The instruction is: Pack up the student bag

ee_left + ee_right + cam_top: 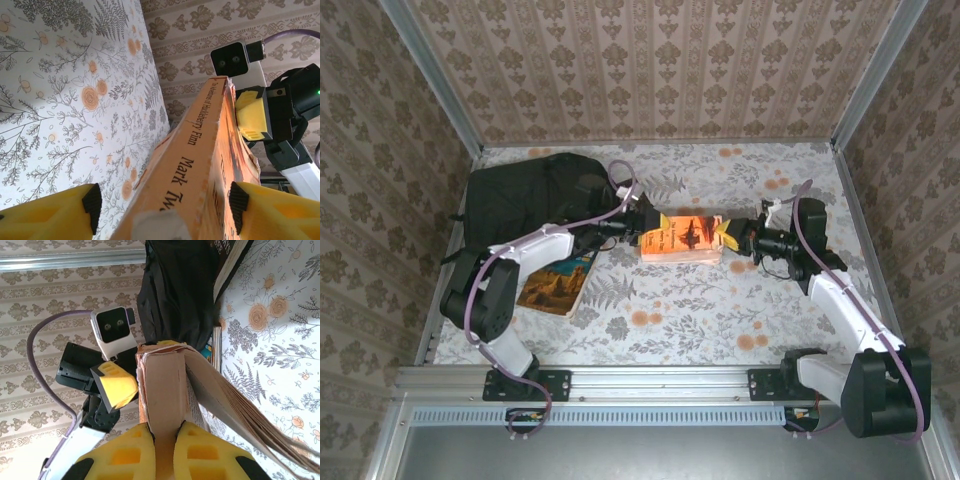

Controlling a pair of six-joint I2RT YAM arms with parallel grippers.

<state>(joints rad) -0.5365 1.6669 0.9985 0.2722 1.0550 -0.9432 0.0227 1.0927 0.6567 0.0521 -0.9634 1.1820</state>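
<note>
**A:** From above, how far had the packing got?

**B:** Barely begun, I'd judge. The student bag (530, 195) lay in the far-left corner of the table (720, 310), and no book could be seen in it. Whether its mouth was open I could not tell. An orange book (682, 238) sat at mid-table between the left gripper (638, 222) and the right gripper (732, 236), one at each end. A second book (555, 283) lay flat toward the near-left corner, partly under the left arm.

**A:** And from the left wrist?

**B:** The orange book's spine ran away from the camera. The left jaws stood on either side of its near end. One pad (92, 201) was apart from the book and the other was right at the cover, so they were parted and not clamped. At the far end the right gripper's yellow finger lay against the cover.

**A:** The right wrist?

**B:** There the fingers (127, 452) were pinched tight on the orange book's cover, and its pages (240, 415) sagged loose toward the table. Beyond it was the bag's black fabric, with a dark-covered book (230, 260) beside it — I could not tell whether that was the second book or another.

**A:** The count?

**B:** One bag and two books for certain. What was left, in my judgement, was everything — every book had yet to go into the bag.
</note>
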